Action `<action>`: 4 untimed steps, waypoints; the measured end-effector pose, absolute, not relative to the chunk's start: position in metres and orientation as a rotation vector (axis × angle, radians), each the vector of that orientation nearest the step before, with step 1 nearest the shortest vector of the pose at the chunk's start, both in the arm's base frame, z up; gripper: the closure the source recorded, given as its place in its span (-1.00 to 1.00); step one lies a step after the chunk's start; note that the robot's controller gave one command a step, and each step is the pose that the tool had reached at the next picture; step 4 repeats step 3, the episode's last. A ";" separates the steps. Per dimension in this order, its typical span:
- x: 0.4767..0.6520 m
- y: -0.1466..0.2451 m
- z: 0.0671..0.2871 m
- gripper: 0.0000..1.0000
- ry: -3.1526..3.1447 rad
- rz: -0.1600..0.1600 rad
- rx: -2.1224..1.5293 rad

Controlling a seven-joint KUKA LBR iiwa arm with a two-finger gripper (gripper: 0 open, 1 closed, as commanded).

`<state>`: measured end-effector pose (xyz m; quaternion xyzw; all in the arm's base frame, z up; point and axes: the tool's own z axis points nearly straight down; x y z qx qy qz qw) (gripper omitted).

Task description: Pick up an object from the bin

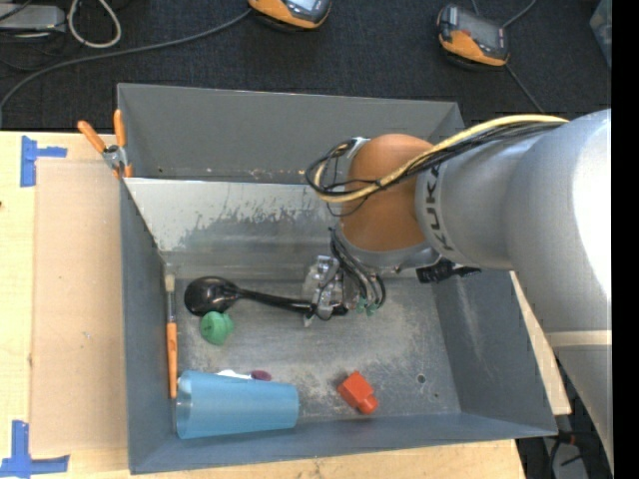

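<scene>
Black plastic spoon with a round bowl and a long thin handle (215, 292) lies on the floor of the grey metal bin (141, 297), in its left half and near the back slope. Its bowl is close to the left wall. Along that wall, left of the bowl, a thin orange stick (171, 352) lies lengthwise. Just in front of the bowl sits a small green rounded piece (216, 327), close to the bowl; contact between the two is unclear. Further forward, in the front left corner, a light blue plastic cup (238, 405) lies on its side with its open end towards the left wall. A tiny purple bit (261, 375) rests just beside the cup's upper edge.

The spoon's handle runs rightward across the floor and ends at the gripper (322, 305), which is down at floor level near the middle of the bin, right at the handle's tip. Whether it is clenched on the handle or released cannot be told. To the right and nearer the front wall, well apart from the spoon, lies a small orange-red block (357, 392). Above the gripper sits the arm's orange wrist cover (384, 193) with looped cables, and the silver arm (529, 203) comes in from the right.
</scene>
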<state>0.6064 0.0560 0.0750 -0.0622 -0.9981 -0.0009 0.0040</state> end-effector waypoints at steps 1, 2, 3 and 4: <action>0.604 0.056 0.103 1.00 -3.120 -0.003 -0.195; 0.604 0.056 0.141 1.00 -3.120 -0.003 -0.194; 0.603 0.056 0.171 1.00 -3.121 -0.003 -0.193; 0.603 0.056 0.171 1.00 -3.121 -0.003 -0.193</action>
